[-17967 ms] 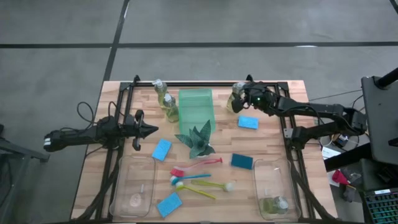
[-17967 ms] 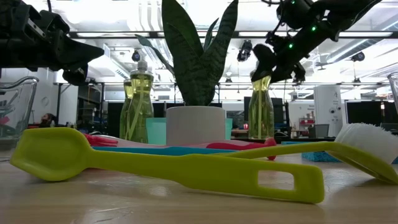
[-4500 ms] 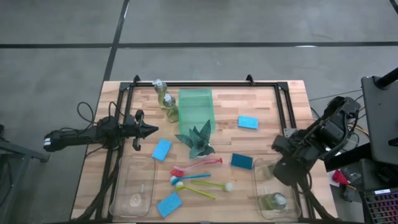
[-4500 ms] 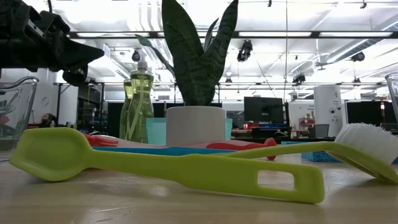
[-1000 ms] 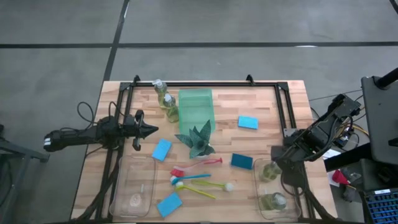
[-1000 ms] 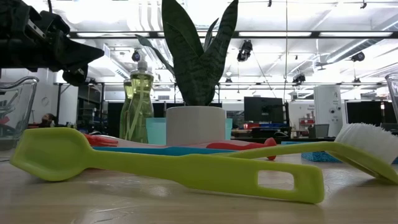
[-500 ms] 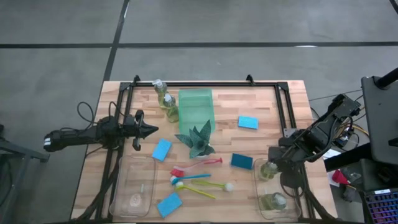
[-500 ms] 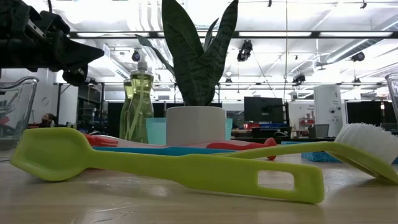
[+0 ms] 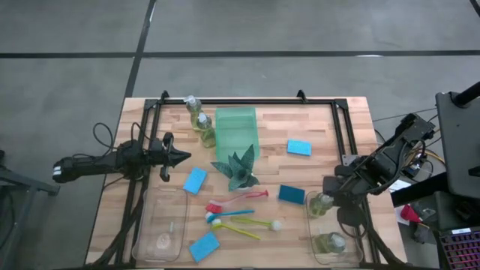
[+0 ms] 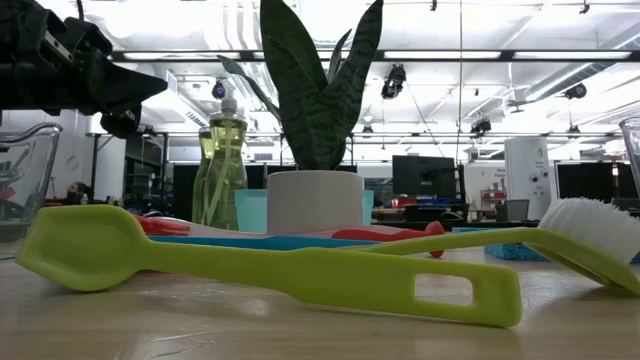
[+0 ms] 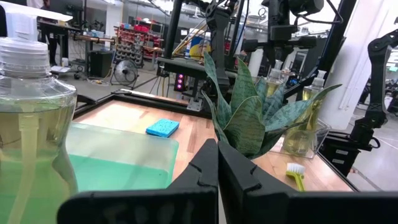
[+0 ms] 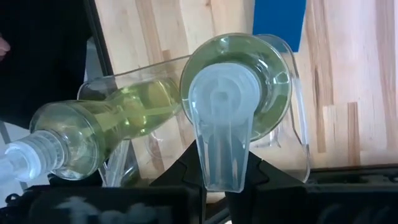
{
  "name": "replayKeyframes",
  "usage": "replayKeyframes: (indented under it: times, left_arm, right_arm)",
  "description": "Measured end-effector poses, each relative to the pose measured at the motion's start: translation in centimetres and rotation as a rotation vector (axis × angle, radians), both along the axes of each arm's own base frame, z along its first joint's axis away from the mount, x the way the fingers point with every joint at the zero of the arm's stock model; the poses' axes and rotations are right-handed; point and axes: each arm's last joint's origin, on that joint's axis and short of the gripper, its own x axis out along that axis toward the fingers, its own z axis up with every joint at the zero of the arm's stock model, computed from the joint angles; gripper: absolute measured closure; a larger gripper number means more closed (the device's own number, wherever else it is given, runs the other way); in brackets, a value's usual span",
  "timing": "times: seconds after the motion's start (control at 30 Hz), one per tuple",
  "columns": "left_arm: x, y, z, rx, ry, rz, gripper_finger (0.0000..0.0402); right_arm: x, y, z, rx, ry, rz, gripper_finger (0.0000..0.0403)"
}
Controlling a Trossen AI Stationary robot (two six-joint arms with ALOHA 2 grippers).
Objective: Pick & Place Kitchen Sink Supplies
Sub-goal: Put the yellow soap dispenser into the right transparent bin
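Observation:
My right gripper (image 9: 325, 200) is over the far end of the clear right bin (image 9: 310, 232), shut on a soap bottle (image 9: 320, 205) that stands upright inside it. A second soap bottle (image 12: 93, 130) stands upright in that bin. Two more soap bottles (image 9: 198, 117) stand by the green tray (image 9: 236, 131). Several blue sponges (image 9: 299, 147) lie flat on the table. The red, blue and yellow brushes (image 9: 238, 211) lie together near the front. My left gripper (image 9: 184, 157) hovers shut at the table's left, touching nothing. My right gripper pinches the spout of the bottle's white pump head (image 12: 221, 140) between its two fingers (image 12: 191, 167). The fingers come from above, pointing down. The bottle stays upright in the bin's far end; I cannot tell whether its base rests on the bin's floor.
A spiky green plant (image 9: 238, 169) stands mid-table between the tray and the brushes. A clear left bin (image 9: 161, 225) sits at the front left. A black frame (image 9: 247, 101) runs along the far edge and both sides.
My right gripper has moved far toward the table's front, over the far end of the right bin; the bottle below it stays upright.

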Motion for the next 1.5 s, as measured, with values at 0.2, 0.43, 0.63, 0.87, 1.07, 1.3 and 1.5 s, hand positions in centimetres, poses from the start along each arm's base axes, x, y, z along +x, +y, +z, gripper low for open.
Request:
replayKeyframes:
  times: [0.2,0.43,0.63,0.87,1.07,1.3,1.5]
  left_arm:
    - [0.0,0.0,0.0,0.0,-0.001,0.0,0.0401]
    - [0.0,0.0,0.0,0.0,0.0,0.0,0.0401]
    - [0.0,0.0,0.0,0.0,0.0,0.0,0.0401]
    - [0.0,0.0,0.0,0.0,0.0,0.0,0.0401]
    - [0.0,0.0,0.0,0.0,0.0,0.0,0.0401]
    - [0.0,0.0,0.0,0.0,0.0,0.0,0.0401]
    - [0.0,0.0,0.0,0.0,0.0,0.0,0.0401]
  right_arm:
    - [0.0,0.1,0.0,0.018,0.016,-0.009,0.0369]
    - [-0.3,-0.1,-0.1,0.015,0.056,-0.041,0.0363]
    - [-0.3,-0.1,-0.1,0.017,0.072,-0.065,0.0312]
    - [-0.9,-0.3,-0.2,0.041,0.179,-0.088,0.0243]
    - [-1.8,-0.7,-0.3,0.022,0.303,-0.11,0.0221]
    - [-2.3,-1.2,0.1,0.036,0.282,-0.136,0.0242]
    - [-3.6,-2.7,1.2,0.017,0.148,-0.184,0.0298]
